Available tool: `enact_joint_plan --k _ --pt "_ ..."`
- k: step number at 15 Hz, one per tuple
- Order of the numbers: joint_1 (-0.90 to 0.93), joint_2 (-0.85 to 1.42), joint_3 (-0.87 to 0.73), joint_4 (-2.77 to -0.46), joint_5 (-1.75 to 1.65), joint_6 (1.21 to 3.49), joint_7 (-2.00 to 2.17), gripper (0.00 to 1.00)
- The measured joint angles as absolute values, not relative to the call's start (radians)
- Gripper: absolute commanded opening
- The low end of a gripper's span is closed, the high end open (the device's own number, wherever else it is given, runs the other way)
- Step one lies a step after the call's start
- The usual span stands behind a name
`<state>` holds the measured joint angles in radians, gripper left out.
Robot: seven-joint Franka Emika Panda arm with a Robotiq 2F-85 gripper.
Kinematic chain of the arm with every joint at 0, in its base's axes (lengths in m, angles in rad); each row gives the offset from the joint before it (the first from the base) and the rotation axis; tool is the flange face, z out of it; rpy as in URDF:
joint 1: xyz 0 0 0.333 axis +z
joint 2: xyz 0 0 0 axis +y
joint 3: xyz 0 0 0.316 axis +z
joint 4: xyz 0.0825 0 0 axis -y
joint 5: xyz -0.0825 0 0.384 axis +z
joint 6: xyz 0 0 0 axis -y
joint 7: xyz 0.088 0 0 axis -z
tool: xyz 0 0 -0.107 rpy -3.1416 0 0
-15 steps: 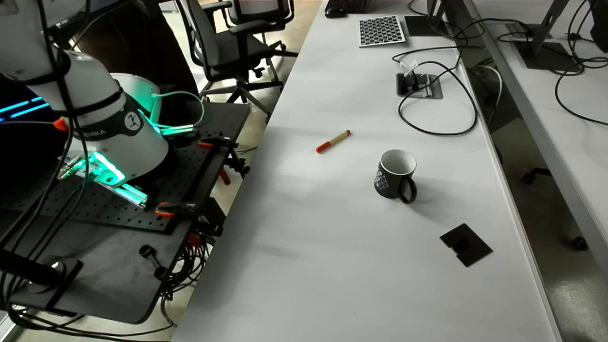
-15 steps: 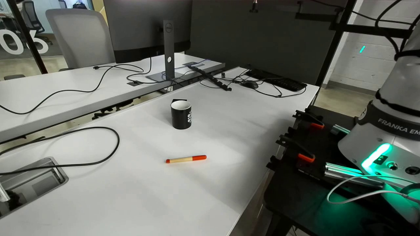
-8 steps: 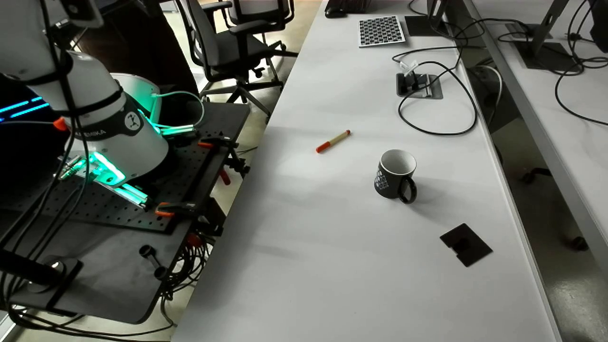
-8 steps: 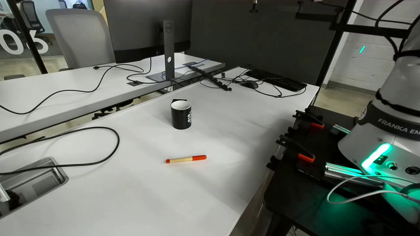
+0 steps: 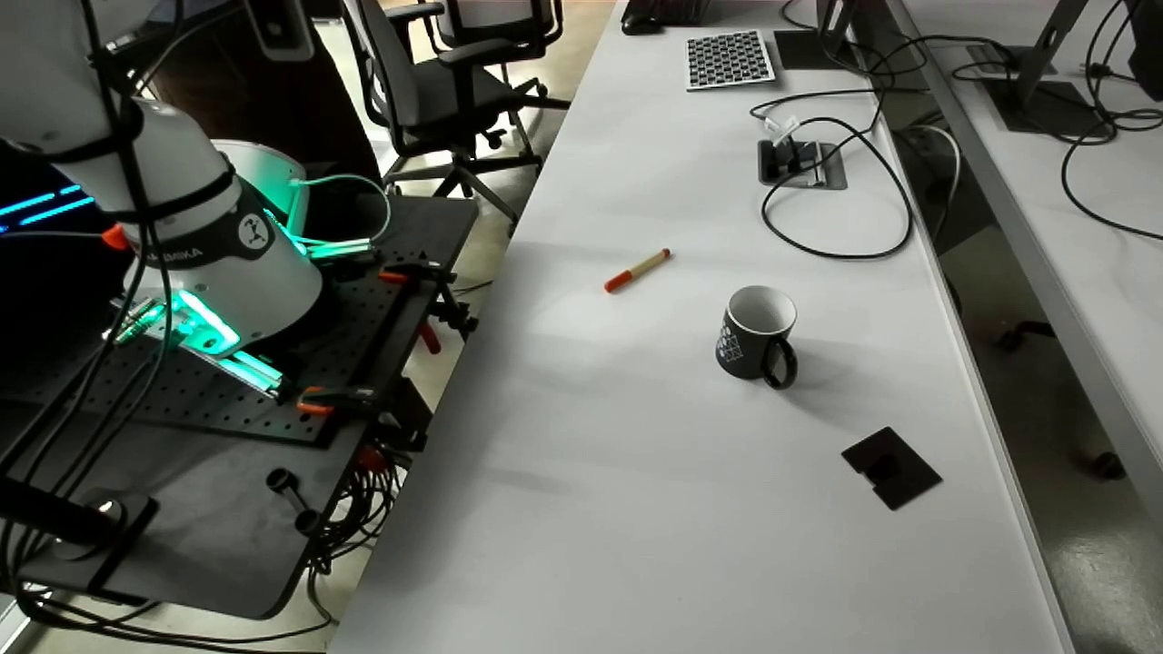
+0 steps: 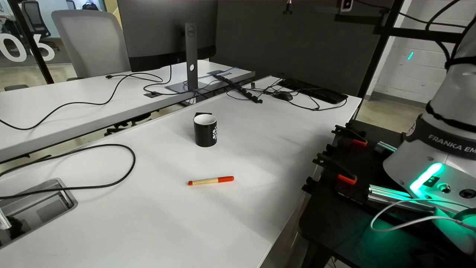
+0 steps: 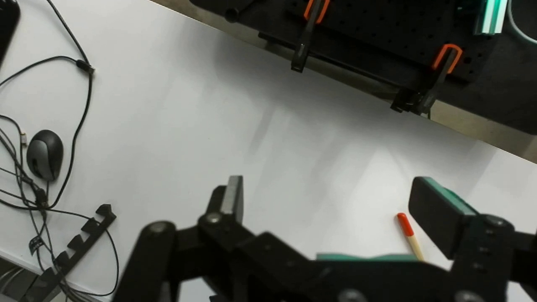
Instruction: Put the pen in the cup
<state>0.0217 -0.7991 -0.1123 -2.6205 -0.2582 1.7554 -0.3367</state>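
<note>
- As the pick-up is yet to come, the slim, stick-shaped, red-orange and tan pen (image 6: 211, 181) lies flat on the smooth white desk (image 7: 176, 138), below the black two-fingered gripper (image 7: 326, 197) and well apart from it.
- In the wrist view it appears off the middle of the gap, close to the teal-edged black finger (image 7: 436, 214) in line of sight only; its long red end faces the side of the rounded white arm base (image 5: 250, 295), and its other end is hidden behind the gripper's linkage.
- The coming move turns on the pen's long axis: it runs mostly across the line of the jaws' closing, somewhat slanted, so a shift toward the teal-edged finger, a small turn and a descent seem called for.
- The jaws stand spread wide and hold nothing.
- Farther from the arm base than the pen stands the upright, round black mug (image 5: 750, 350) with whitish inside and side handle; the wrist view does not show it, so its bearing from the gripper I cannot tell.
- Past the grey-padded finger (image 7: 232, 197), well apart, sits an oval dark-grey mouse (image 7: 45, 155).
</note>
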Motion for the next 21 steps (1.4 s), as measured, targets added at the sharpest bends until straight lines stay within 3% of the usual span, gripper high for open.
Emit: enact_joint_plan --k 8,21 --pt "0.026 -0.789 -0.123 -2.628 -0.258 1.757 -0.340 1.00" --pt "0.171 -0.644 0.044 -2.605 -0.261 1.867 -0.332 1.00"
